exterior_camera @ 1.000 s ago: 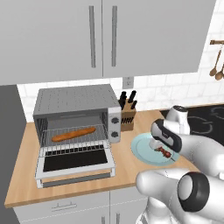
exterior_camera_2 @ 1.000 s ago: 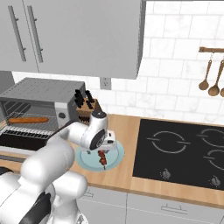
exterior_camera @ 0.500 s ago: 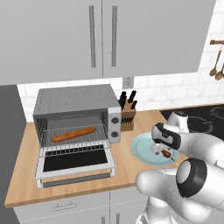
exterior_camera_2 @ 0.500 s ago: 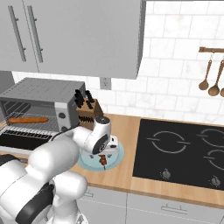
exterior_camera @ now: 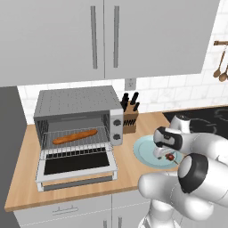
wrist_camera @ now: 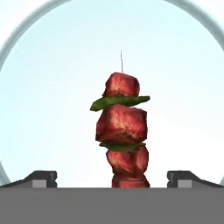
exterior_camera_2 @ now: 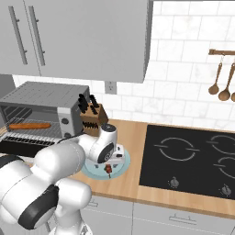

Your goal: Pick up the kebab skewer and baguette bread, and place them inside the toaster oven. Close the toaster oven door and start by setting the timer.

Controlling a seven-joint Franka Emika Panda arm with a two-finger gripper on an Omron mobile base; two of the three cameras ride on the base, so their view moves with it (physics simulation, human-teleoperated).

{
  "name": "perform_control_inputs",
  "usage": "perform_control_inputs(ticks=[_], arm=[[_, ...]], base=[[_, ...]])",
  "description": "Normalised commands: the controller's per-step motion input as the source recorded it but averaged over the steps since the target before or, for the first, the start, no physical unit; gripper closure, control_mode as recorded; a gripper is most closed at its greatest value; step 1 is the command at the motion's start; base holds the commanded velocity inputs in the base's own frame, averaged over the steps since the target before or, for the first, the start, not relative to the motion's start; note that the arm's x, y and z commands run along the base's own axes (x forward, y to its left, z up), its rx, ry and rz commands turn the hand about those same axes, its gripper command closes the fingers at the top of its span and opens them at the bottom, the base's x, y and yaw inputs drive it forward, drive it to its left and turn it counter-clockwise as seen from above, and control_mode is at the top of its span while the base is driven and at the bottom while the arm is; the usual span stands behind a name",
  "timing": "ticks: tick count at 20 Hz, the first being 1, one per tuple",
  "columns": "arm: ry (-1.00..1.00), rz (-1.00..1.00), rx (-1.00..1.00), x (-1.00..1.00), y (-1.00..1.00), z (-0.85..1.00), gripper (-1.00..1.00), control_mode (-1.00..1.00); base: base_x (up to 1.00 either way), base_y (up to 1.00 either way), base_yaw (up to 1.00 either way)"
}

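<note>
Now the end effector (wrist_camera: 112,179) has sunk closer to the pale blue plate (exterior_camera: 144,152) than it was a second ago, when it hung higher above the plate's right part. Its fingertips (wrist_camera: 41,178) stand wide apart, one on each side of the kebab skewer (wrist_camera: 122,131), and they grip nothing. In the hand view the skewer lies flat on the plate (wrist_camera: 39,87), running straight away between the open tips, with red meat chunks and green slices threaded along it. From the left base view the skewer (exterior_camera: 169,156) shows just under the white wrist, on the near right part of the plate.

The baguette bread (exterior_camera: 75,136) already rests on the wire rack inside the toaster oven (exterior_camera: 78,120), at the left of the surface (exterior_camera: 26,178). The toaster oven door (exterior_camera: 76,165) hangs open, dropped toward the near edge.

The descent suggests that the skewer pick-up is under way: the tips seem lined up for closing. Carrying the skewer to the rack, shutting the door and setting the timer remain.
</note>
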Motion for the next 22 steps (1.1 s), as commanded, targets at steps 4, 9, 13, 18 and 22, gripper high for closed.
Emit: perform_control_inputs(ticks=[4,9,13,18,22], arm=[[0.01,0.0,0.0,0.0,-0.01,-0.07,-1.0,-1.0],[0.0,0.0,0.0,0.0,0.0,-0.18,1.0,-1.0],[0.0,0.0,0.0,0.0,0.0,-0.32,1.0,-1.0],[0.01,0.0,0.0,0.0,0.0,-0.08,1.0,-1.0],[0.02,-0.04,0.0,0.05,0.0,0.54,1.0,-1.0]], base=[[0.0,0.0,0.0],[0.0,0.0,0.0],[0.0,0.0,0.0],[0.0,0.0,0.0],[0.0,0.0,0.0]])
